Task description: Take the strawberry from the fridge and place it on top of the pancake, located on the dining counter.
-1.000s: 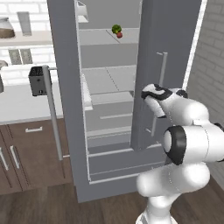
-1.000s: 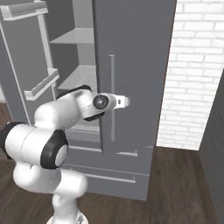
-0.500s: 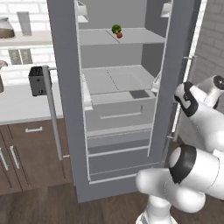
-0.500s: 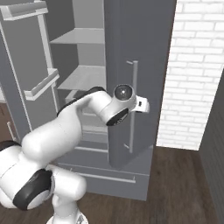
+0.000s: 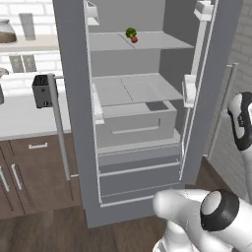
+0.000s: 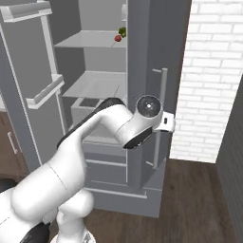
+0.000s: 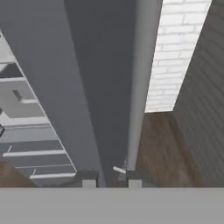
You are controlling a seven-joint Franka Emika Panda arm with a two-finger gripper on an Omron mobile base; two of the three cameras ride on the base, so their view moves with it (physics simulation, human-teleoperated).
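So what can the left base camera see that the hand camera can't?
The left base view looks into the open fridge: the strawberry beside a green vegetable on the top shelf, plus a toaster on the kitchen counter. The hand view looks along the pincer, open beside the long door handle, with a white brick wall behind. Both show the fridge's grey door, its lower drawers and the dark wood floor.
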